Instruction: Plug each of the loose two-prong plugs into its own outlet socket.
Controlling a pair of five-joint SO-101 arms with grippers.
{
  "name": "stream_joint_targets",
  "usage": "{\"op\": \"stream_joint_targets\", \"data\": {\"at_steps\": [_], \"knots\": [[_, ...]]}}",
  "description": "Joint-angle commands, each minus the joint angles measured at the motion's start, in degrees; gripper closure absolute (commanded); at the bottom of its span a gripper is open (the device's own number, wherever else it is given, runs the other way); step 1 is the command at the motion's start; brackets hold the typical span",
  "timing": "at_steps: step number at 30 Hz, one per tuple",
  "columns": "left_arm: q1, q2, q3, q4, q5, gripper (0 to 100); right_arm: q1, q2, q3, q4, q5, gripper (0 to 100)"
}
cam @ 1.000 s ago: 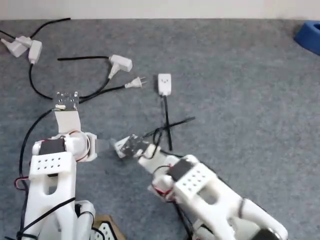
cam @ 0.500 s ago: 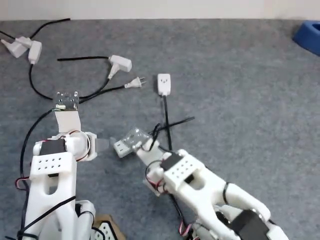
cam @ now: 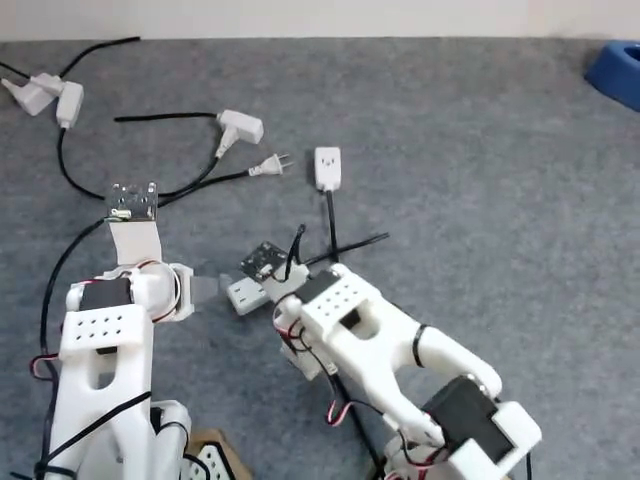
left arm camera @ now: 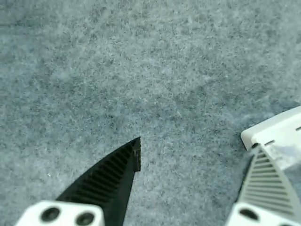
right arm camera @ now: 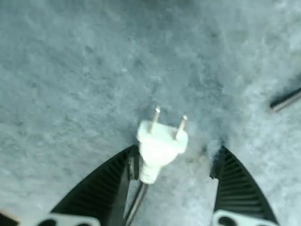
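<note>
A white two-prong plug point(right arm camera: 159, 146) lies on the grey carpet between the fingers of my right gripper point(right arm camera: 174, 157), which is open; the plug touches one black finger point(right arm camera: 120, 176) and stands apart from the other. In the high view the right gripper point(cam: 264, 263) points toward the far left, just to the right of a white socket block point(cam: 240, 295). My left gripper point(left arm camera: 195, 148) is open over bare carpet, its pale finger point(left arm camera: 268, 183) against that socket block point(left arm camera: 277, 132). Another loose plug point(cam: 270, 165) lies prongs toward a white outlet socket point(cam: 328, 168).
A white angled plug point(cam: 242, 128) lies beyond the loose plug, and two more white pieces point(cam: 45, 93) sit at the far left corner. Black cables point(cam: 335, 250) cross by the right arm. The clear piece point(cam: 133, 200) ahead of the left arm point(cam: 130, 290) is its own wrist camera. A blue object point(cam: 618, 72) sits far right.
The right arm has turned its gripper and lowered it slightly to the carpet. The left arm has stayed still.
</note>
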Motion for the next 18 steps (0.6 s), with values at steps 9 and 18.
{"op": "stream_joint_targets", "data": {"at_steps": [9,18], "knots": [[-0.1,-0.7,0.9,-3.3,0.4,65,-1.5,-2.5,-2.8,1.5,0.9,74.6],[-0.1,-0.7,0.9,-3.7,0.4,65,-8.7,-10.2,0.8,0.3,-0.2,74.6]]}}
